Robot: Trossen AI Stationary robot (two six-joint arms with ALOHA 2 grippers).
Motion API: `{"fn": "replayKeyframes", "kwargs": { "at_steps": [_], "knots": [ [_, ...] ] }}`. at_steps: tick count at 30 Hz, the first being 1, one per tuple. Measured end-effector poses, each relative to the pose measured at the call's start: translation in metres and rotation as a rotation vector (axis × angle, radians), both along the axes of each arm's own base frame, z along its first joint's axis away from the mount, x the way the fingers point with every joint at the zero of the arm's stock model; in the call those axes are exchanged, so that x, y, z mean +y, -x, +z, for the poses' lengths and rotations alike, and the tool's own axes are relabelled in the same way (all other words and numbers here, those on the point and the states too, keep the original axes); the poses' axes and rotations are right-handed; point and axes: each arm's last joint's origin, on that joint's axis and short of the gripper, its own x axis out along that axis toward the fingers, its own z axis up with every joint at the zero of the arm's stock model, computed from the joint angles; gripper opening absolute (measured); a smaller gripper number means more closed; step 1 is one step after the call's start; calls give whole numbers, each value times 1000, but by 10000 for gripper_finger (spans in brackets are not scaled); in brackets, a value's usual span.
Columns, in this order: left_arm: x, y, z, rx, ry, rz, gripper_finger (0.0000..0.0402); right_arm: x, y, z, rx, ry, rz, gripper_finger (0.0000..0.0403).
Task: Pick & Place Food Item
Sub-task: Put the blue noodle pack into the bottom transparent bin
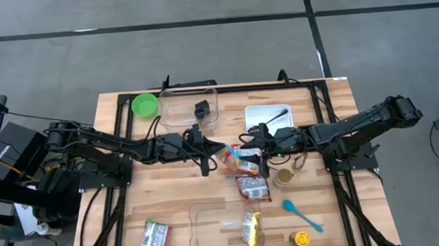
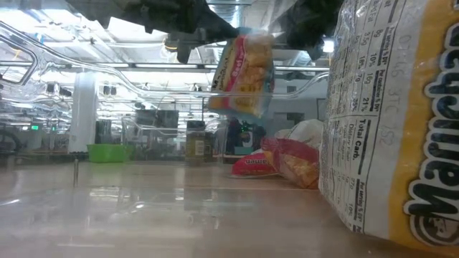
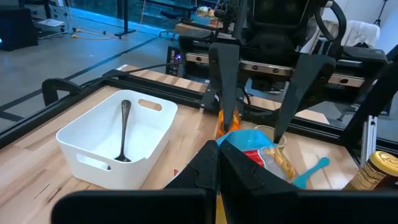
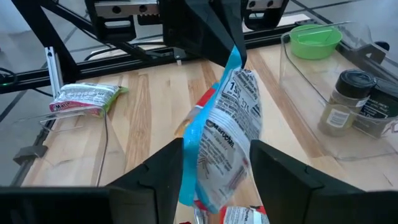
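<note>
While the snack bag hangs clear of the desk at mid-desk, both claws meet on it from opposite sides.
The left claw is clenched on the bag's upper seam; the right claw straddles its upper edge, fingers part closed, full grasp not confirmed. Long axis runs near vertical, slightly tilted. Bag is crinkled, blue-edged foil, yellow-orange print one face, nutrition text the other. More packets lie below.

"Total Carb." on noodle packet
</note>
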Motion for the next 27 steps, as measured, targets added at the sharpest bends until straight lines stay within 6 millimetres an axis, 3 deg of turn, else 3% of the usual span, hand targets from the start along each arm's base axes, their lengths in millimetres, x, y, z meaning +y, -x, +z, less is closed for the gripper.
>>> {"fn": "replayKeyframes", "kwargs": {
  "at_steps": [8,18,27],
  "knots": [
    [0,0,0,0,-1,0,0,0,0,0,1,-3,-1,178],
    [0,0,-1,7,-3,0,0,3,-17,-19,15,-1,-1,174],
    [0,0,-1,11,-3,0,0,3,-17,-18,18,-1,-1,138]
  ]
}}
